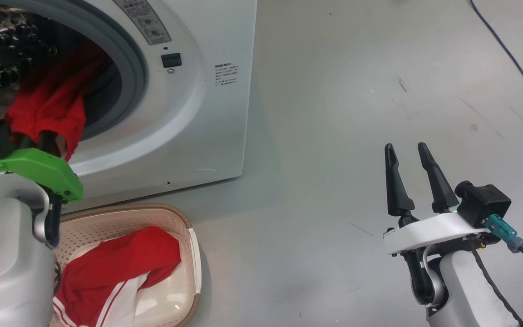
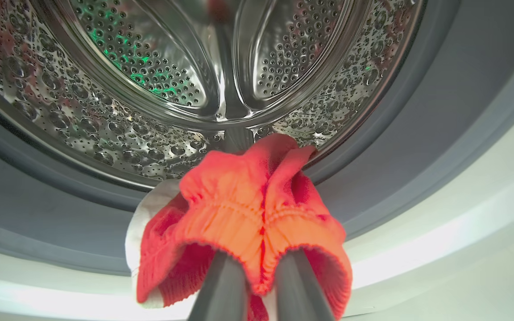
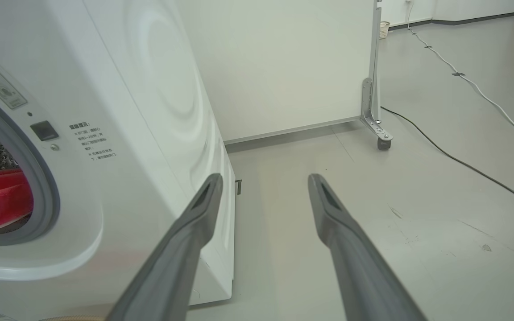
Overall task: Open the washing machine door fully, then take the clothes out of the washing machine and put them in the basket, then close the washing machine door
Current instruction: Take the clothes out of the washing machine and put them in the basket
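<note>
Left end effector (image 2: 260,272) clenched on red garment (image 2: 239,214) at washing machine (image 1: 207,113) mouth; right end effector (image 1: 409,152) released, empty, over floor (image 1: 357,91).

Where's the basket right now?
The basket sits at the lower left of the head view, just below the washing machine, with red clothes inside.

Before washing machine (image 1: 216,127): basket (image 1: 194,268), clothes (image 1: 120,265) inside.

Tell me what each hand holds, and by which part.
The left hand pinches the red garment by its gathered elastic edge. The right hand is open and holds nothing.
</note>
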Robot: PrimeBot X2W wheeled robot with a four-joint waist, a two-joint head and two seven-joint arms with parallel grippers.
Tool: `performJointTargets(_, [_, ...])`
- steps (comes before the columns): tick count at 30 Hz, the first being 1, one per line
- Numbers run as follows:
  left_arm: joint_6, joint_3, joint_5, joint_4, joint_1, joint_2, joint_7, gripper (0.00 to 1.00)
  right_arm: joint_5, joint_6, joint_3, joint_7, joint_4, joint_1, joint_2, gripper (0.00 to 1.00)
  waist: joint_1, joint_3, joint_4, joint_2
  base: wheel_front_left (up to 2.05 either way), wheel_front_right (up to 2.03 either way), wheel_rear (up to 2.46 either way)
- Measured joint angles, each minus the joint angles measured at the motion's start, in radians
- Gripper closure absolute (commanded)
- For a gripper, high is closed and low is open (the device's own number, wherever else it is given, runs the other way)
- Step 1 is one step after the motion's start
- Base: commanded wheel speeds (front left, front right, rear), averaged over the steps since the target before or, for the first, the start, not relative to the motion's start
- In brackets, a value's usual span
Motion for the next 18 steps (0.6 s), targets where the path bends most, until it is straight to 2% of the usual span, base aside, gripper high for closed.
performJointTargets(18, [-0.013, -0.039, 0.014, -0.034, 0.160, -0.023, -0.109, 1.00, -0.009, 0.004, -0.027, 0.000, 0.018, 0.061, 0.000, 0.00, 0.0000, -0.130, 0.089, 0.0000, 0.00, 0.00, 0.00])
